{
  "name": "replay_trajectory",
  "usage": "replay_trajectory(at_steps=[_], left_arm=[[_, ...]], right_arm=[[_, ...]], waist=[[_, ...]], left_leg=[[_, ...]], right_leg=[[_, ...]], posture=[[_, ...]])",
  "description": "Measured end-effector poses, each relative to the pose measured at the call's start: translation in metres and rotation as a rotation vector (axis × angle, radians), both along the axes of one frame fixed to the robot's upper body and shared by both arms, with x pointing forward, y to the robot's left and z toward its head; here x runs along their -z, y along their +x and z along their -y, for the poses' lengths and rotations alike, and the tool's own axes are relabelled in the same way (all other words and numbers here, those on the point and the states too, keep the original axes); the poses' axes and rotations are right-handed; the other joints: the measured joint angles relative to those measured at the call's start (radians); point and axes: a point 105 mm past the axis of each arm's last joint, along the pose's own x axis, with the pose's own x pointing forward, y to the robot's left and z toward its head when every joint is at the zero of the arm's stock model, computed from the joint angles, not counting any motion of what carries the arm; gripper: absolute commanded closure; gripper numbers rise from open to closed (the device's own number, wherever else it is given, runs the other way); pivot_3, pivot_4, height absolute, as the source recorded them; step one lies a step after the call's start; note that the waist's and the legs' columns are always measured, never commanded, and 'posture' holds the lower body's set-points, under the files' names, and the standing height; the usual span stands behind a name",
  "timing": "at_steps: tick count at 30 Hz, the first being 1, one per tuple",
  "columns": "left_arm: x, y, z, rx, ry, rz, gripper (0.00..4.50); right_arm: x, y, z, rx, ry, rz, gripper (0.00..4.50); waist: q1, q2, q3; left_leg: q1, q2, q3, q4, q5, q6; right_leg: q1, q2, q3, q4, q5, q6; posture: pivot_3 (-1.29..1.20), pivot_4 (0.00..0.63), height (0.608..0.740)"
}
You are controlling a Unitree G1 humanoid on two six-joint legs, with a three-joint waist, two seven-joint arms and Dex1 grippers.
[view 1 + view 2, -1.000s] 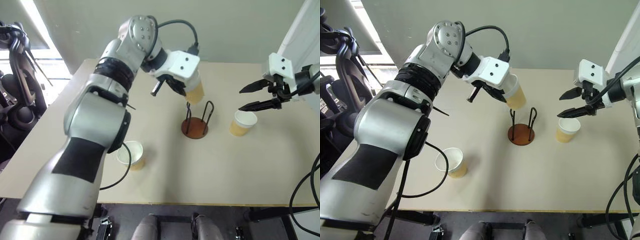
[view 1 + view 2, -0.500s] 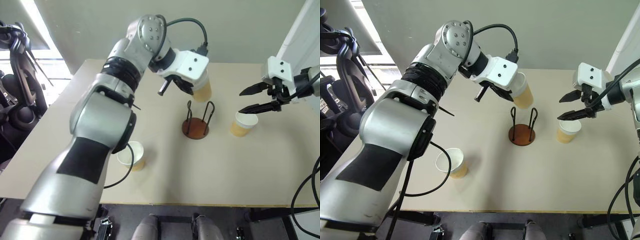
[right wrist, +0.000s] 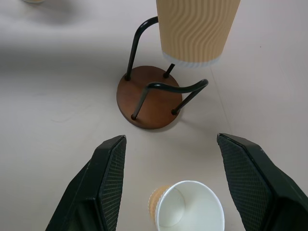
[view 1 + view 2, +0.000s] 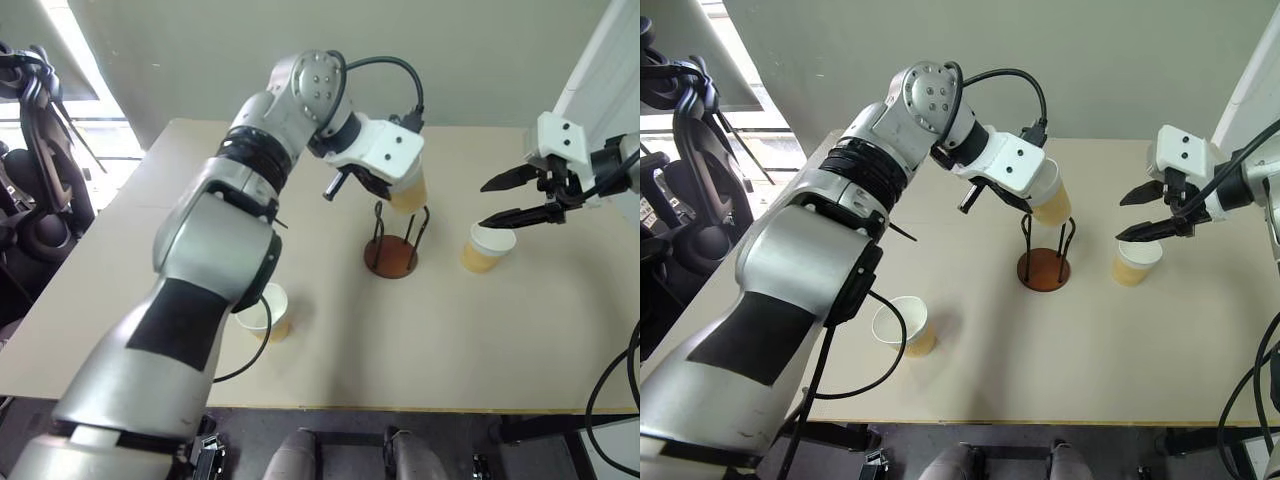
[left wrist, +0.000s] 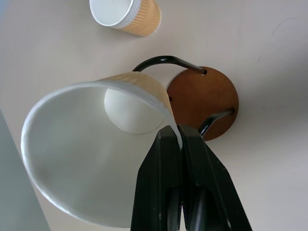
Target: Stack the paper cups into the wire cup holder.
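Second cup (image 4: 487, 247) beside holder (image 4: 391, 255)

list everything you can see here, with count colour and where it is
paper cups: three, yellow-tan with white insides; one held above the wire cup holder, one standing right of the holder, one standing near the table's front left
wire cup holder: one, rust-brown disc base with black wire loops, mid-table, nothing in it
table: one, beige
left gripper: black fingers shut on the held cup's rim
right gripper: black fingers open, above the right cup
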Motion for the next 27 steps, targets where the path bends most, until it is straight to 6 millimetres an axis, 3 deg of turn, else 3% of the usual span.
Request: replay_trajectory(at_steps=[12,27], left_arm=[[0.0064,-0.0002,-0.0040,-0.001,0.055,-0.010,4.44],[0.0072,-0.0006,-0.0041,-0.001,0.063,-0.016,4.44]], right_arm=[[-0.0009,-0.0003,-0.0002,0.000,0.003,0.005,1.42],[-0.0012,-0.0013,-0.0012,-0.002,0.009,-0.001,1.42]], waist=[[0.000,0.000,0.000],[0.000,0.000,0.000]], left_leg=[[0.004,-0.001,0.012,0.001,-0.004,0.006],[0.005,-0.001,0.014,0.001,-0.005,0.008]], right_leg=[[0.000,0.000,0.013,-0.001,0.001,0.006],[0.000,0.000,0.015,-0.001,0.000,0.007]], posture=[[0.00,0.150,0.740],[0.00,0.150,0.740]])
